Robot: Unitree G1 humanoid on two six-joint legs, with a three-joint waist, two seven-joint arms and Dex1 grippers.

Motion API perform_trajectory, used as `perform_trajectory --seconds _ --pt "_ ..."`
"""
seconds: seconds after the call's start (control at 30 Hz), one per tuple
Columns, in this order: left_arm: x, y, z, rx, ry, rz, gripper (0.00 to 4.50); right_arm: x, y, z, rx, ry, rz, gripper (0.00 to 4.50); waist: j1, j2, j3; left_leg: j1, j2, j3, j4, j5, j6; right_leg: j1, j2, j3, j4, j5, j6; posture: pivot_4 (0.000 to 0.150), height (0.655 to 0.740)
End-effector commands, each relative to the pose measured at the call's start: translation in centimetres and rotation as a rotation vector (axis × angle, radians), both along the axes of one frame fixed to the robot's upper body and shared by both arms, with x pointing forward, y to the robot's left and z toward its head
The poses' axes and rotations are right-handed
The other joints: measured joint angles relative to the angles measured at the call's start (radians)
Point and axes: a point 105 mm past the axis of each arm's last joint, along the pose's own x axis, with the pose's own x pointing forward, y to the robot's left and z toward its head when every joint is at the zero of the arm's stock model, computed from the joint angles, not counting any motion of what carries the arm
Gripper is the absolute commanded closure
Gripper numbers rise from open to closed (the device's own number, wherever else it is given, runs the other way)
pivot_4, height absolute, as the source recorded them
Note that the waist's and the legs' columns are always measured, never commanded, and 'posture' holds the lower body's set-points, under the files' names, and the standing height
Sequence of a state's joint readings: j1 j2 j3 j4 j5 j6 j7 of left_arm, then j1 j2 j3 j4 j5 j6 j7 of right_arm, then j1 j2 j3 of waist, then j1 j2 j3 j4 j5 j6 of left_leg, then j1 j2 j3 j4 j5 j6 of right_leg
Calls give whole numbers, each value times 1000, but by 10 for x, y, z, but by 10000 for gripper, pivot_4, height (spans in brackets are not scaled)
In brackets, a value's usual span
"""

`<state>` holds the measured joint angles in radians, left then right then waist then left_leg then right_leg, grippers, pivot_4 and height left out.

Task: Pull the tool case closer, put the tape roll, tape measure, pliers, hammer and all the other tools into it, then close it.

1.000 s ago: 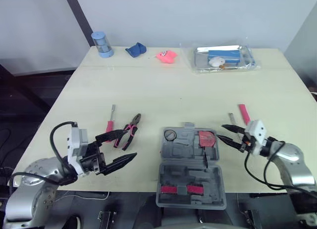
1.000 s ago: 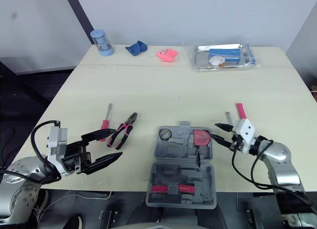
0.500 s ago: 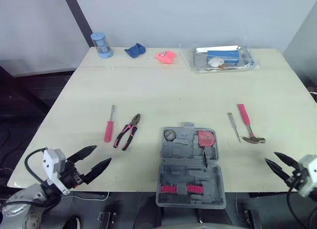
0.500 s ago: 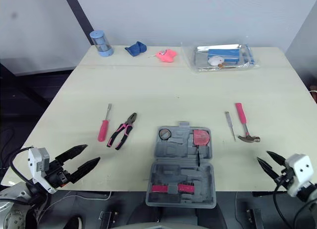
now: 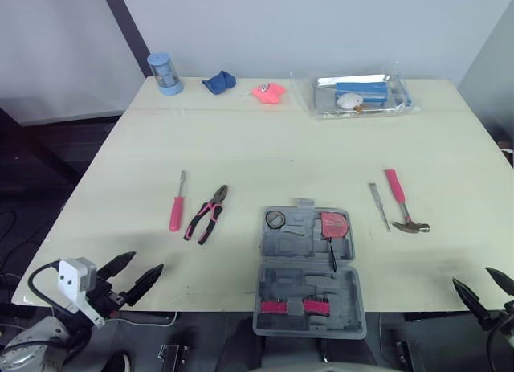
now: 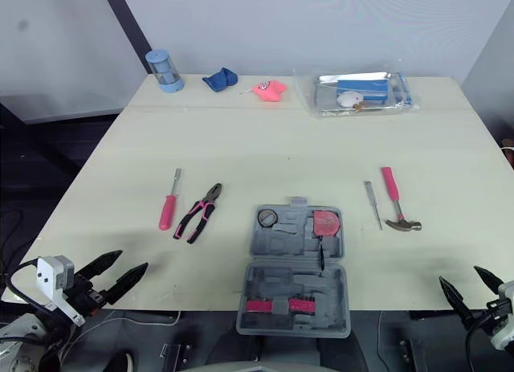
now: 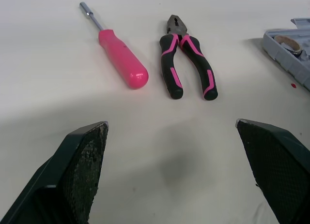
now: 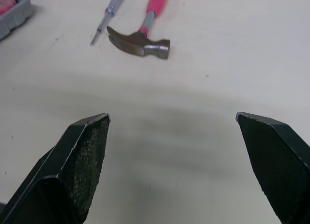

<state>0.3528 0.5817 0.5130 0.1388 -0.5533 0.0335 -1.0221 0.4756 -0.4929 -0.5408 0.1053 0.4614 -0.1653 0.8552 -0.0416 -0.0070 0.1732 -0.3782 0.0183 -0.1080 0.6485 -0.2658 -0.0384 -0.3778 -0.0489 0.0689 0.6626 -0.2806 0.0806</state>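
From the head: lying open at six o'clock on the pale cream desk [image 5: 281, 139], right at the near edge, a grey plastic tool case [image 5: 309, 267], judged close enough. Already inside: a small dark tape roll [image 5: 275, 219] and a red tape measure [image 5: 336, 226]. Left to pack, at ten o'clock of the case: pink-and-black pliers [image 5: 206, 214] and a pink-handled nut driver [image 5: 176, 207]; at two o'clock: a pink-handled hammer [image 5: 401, 203] and a slim grey screwdriver [image 5: 379, 206]. Lid not yet shut. Spread and empty off the near edge: left claw [image 5: 144, 263] at seven o'clock, right claw [image 5: 472, 277] at five.

Along twelve o'clock: a blue cylinder [image 5: 165, 72], a blue cloth [image 5: 218, 81], a clear bag [image 5: 360, 94]. Beyond, a pale grey wall [image 5: 281, 26]; at nine, dark floor [image 5: 48, 155].

From the left wrist: released fingers [image 7: 82, 161] wide apart over bare desk, pliers and nut driver ahead, untouched.

From the right wrist: fingers [image 8: 82, 161] released likewise, hammer and screwdriver ahead, close together.
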Motion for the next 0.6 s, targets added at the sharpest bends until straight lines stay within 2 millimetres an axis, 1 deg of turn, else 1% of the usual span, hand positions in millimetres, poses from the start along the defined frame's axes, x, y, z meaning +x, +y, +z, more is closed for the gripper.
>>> perform_trajectory --seconds 0.03,0.1,0.2,0.3,0.47,0.6 --pt "6 -5 13 26 -51 -16 0 9 3 21 -22 -77 38 1092 0 0 0 0 0 0 0 0 0 0 0 0 0 0 0 1500 7400" --pt "12 -9 17 28 -61 -12 0 15 12 29 -7 -99 86 1092 0 0 0 0 0 0 0 0 0 0 0 0 0 0 0 1500 7400" --pt "37 -24 28 44 -91 3 0 32 45 49 14 -143 255 1092 1 1 0 0 0 0 0 0 0 0 0 0 0 0 0 1500 7400" --pt "54 -34 34 62 -89 20 0 40 71 65 24 -167 380 1092 2 1 0 0 0 -1 1 0 0 0 0 0 0 0 1 1500 7400" --pt "76 -56 37 71 -60 23 0 48 104 87 19 -205 537 1092 3 1 0 -1 0 -1 0 0 0 0 0 -1 0 1 1 1500 7400" --pt "92 -65 35 96 -32 54 0 49 125 100 0 -222 668 1092 3 0 0 -1 0 -2 1 0 0 0 0 -1 1 1 1 1500 7400"
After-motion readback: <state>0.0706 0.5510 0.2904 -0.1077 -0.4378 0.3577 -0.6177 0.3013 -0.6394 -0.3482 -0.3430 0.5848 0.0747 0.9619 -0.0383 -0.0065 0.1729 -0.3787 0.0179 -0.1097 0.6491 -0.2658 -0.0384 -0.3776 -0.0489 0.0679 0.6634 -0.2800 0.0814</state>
